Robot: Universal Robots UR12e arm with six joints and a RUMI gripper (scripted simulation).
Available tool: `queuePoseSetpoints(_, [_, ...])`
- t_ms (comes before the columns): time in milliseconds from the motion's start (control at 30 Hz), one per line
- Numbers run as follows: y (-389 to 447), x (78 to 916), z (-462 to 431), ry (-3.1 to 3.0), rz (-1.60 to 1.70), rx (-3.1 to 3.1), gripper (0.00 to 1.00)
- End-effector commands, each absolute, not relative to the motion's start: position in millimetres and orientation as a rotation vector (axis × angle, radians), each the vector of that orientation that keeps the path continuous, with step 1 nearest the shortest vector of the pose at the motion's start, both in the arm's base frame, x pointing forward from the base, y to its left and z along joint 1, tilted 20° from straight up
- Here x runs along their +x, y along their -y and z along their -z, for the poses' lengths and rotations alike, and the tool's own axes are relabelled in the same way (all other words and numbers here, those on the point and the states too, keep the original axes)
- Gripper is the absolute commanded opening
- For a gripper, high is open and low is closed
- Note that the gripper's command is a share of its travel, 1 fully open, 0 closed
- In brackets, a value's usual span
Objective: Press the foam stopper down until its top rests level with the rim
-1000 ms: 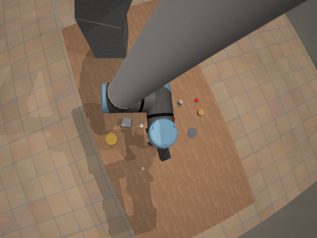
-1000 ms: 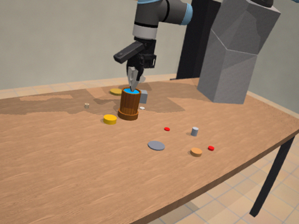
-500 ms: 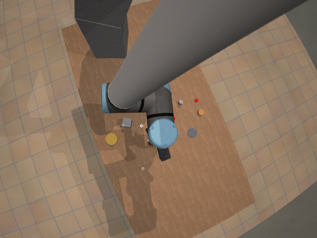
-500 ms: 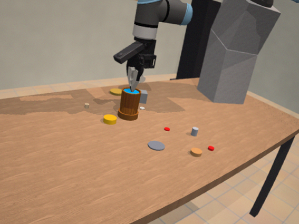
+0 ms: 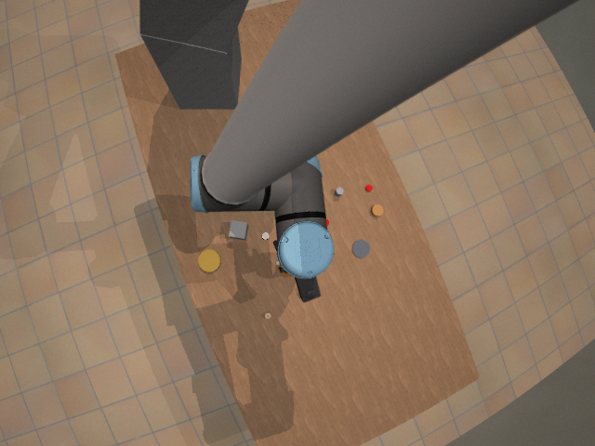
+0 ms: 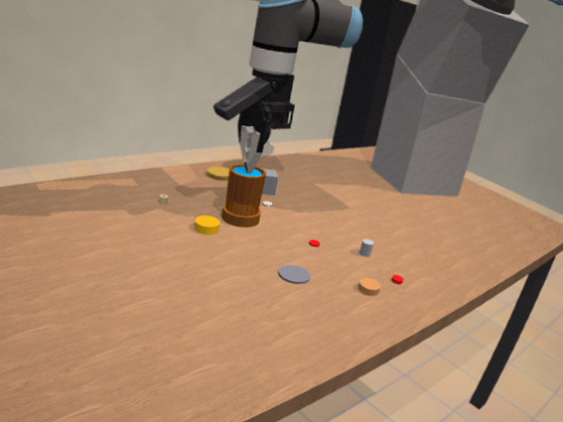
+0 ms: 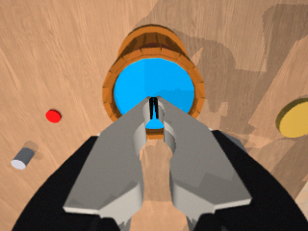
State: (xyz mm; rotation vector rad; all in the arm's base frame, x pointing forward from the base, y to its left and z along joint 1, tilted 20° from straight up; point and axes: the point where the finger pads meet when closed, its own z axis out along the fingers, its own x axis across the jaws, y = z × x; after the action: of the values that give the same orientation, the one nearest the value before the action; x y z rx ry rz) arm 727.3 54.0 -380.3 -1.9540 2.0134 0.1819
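A brown wooden jar [image 6: 244, 197] stands upright on the table, with a blue foam stopper [image 6: 246, 174] filling its mouth. In the wrist view the stopper [image 7: 154, 91] sits inside the jar's rim [image 7: 153, 53]. My gripper [image 6: 248, 163] is shut with nothing between the fingers. It points straight down and its tips touch the stopper's top near the middle, also seen in the wrist view [image 7: 153, 110]. In the overhead view the wrist [image 5: 305, 250] hides the jar.
Near the jar lie a yellow disc [image 6: 206, 224], a second yellow disc [image 6: 218, 172], a grey cube [image 6: 270, 181], a small white piece [image 6: 267, 204] and a small ring [image 6: 163, 199]. To the right are a grey disc [image 6: 293, 274], an orange disc [image 6: 369, 285], a grey cylinder [image 6: 366, 247] and two red buttons [image 6: 314, 242].
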Motion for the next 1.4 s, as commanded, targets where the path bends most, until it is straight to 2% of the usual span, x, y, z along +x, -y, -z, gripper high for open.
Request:
queuePoseSetpoints(0, [-53.8,727.6,379.9,-2.013,-0.181,-1.954,0.00])
queuePoseSetpoints(700, [-52.2,726.9,375.2,-2.013,-0.181,-1.954,0.00])
queuePoseSetpoints(1367, [-37.7,720.2,332.0,-2.013,-0.181,-1.954,0.00])
